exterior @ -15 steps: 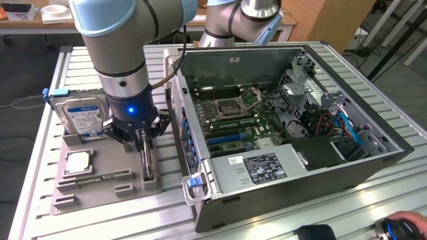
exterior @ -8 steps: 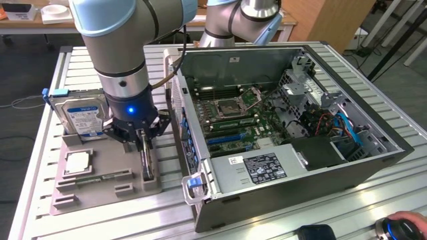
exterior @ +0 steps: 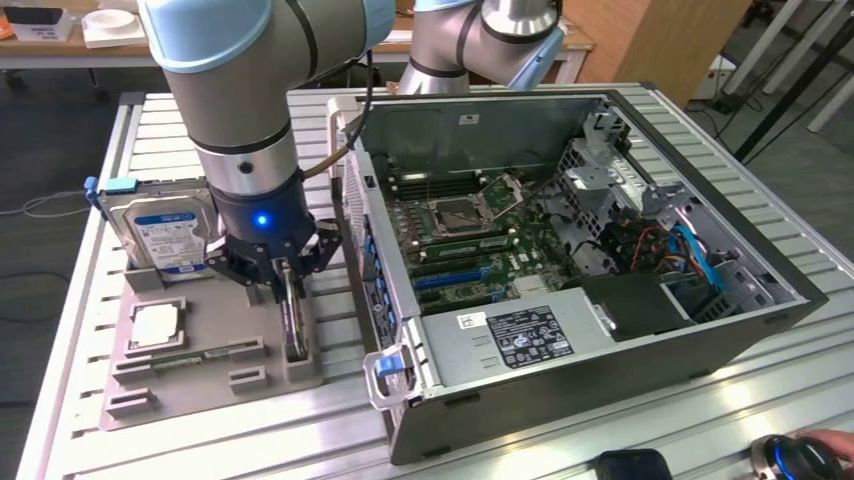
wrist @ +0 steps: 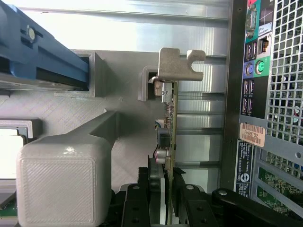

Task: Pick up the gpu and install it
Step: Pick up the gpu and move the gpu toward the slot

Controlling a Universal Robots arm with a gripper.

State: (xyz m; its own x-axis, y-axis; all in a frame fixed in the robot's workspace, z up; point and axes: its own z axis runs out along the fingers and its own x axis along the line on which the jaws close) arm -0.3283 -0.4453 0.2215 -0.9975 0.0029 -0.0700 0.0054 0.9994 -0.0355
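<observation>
The gpu (exterior: pixel 295 325) stands on edge in a slot of the grey holder tray (exterior: pixel 214 390), just beside the open computer case (exterior: pixel 627 330). My gripper (exterior: pixel 284 285) reaches straight down over the card's near end. In the wrist view the gpu (wrist: pixel 169 118) shows edge-on, its silver bracket (wrist: pixel 177 66) at the far end resting against a grey tray post. My gripper (wrist: pixel 166 177) is shut on the gpu, with one black finger (wrist: pixel 155 172) pressed against each face. The card still sits in its slot.
A silver hard drive (exterior: pixel 167 235) with a blue-white label stands in the tray at the exterior view's left, with a processor (exterior: pixel 154 325) and a green memory stick (exterior: pixel 200 355) nearer. The motherboard (exterior: pixel 467 250) lies exposed. A second arm (exterior: pixel 481 40) stands behind; a hand (exterior: pixel 807 455) at the corner.
</observation>
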